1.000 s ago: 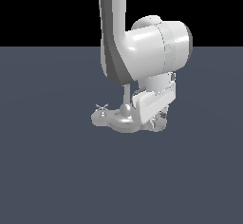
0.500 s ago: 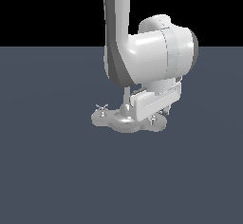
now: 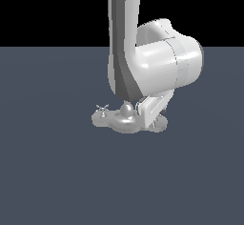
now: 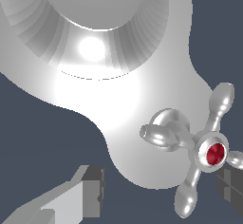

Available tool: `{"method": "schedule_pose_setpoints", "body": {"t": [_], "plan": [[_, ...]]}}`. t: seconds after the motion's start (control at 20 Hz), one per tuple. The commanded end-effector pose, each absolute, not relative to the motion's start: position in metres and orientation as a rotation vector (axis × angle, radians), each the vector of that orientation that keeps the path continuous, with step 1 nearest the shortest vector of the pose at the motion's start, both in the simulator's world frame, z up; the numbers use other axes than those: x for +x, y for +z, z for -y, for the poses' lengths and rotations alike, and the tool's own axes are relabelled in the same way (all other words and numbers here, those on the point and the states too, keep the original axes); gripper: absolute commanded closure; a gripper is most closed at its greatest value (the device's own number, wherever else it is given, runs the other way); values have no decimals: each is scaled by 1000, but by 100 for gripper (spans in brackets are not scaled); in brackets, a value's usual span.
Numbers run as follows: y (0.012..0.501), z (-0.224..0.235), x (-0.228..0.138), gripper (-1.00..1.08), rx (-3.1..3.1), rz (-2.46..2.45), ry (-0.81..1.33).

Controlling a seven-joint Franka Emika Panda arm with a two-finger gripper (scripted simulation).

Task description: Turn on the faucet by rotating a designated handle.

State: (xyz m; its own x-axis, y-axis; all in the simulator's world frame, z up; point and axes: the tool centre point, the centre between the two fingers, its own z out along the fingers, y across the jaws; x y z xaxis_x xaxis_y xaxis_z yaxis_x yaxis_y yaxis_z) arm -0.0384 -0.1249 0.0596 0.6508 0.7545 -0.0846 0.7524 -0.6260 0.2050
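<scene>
Faucet [image 3: 125, 120]: shiny silver w/ flat lobed base, sits on the dark grey counter [image 3: 57, 171] roughly mid-scene in the exterior view, arm directly over it. Spout mostly hidden behind the arm there.

Handle [image 4: 206, 149]: silver cross knob, red dot at hub, four rounded lobes, on the base lobe at the exterior view's right, under the wrist. The other cross knob [image 3: 102, 108], all silver, stands clear on the exterior view's left.

Tool [image 4: 161, 194] is spread, not clenched: one finger [image 4: 88, 194] off the base edge over bare counter, other finger [image 4: 231, 182] just beside the handle's hub; contact w/ a lobe can't be told.

Counter around the base is bare on all sides.
</scene>
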Motion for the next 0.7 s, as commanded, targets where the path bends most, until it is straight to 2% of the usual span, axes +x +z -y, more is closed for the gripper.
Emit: {"method": "schedule_pose_setpoints", "body": {"t": [0.0, 0.1, 0.15, 0.2, 0.25, 0.3, 0.35, 0.45, 0.5, 0.55, 0.6, 0.65], "plan": [[51, 16, 7, -74, 2422, -1617, 147], [49, 24, 10, -70, 2383, -1657, 162], [53, 60, 10, -46, 2352, -1653, 120], [56, 57, -52, 56, 2375, -1706, -5], [17, 53, -53, 56, 2388, -1741, -92], [11, 76, -53, 66, 2457, -1616, -130], [12, 122, -67, 66, 2521, -1489, -167], [15, 87, -48, 59, 2424, -1656, -116], [43, 187, 22, -29, 2422, -1542, -57], [75, 208, 14, -29, 2416, -1429, 0], [106, 221, -17, -57, 2453, -1297, -15], [125, 269, -46, -57, 2483, -1164, -31]]}}
